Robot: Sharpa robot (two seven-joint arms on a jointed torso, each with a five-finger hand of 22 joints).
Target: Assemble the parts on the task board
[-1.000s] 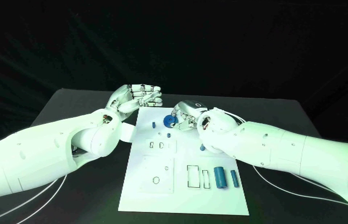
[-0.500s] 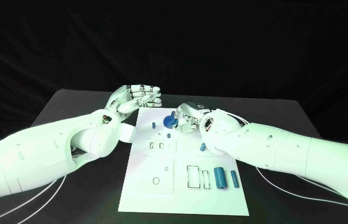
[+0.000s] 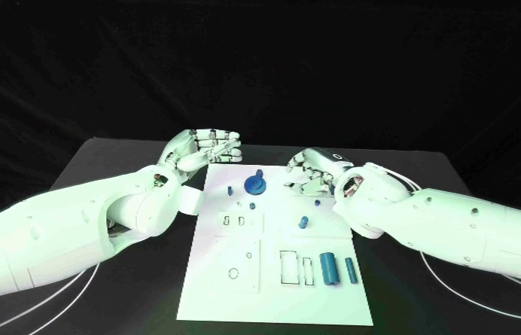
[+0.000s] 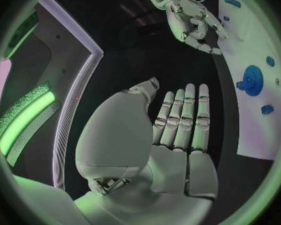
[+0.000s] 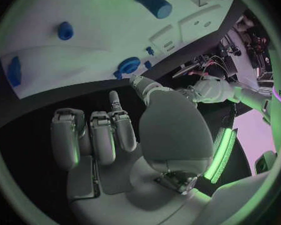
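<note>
Parts lie on the white task board, which sits mid worktop. Just off the board's far left corner, the left robot hand holds nothing, fingers straight. Near the board's far edge sits the blue gear; it looks small, hard and light, best pinched by its rim. Right of it, the right robot hand has let go and moved away, fingers loose.

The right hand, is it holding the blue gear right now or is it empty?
Empty. The right hand sits beside the blue gear, which rests on the task board apart from its fingers; the right wrist view shows nothing in its palm.
</note>
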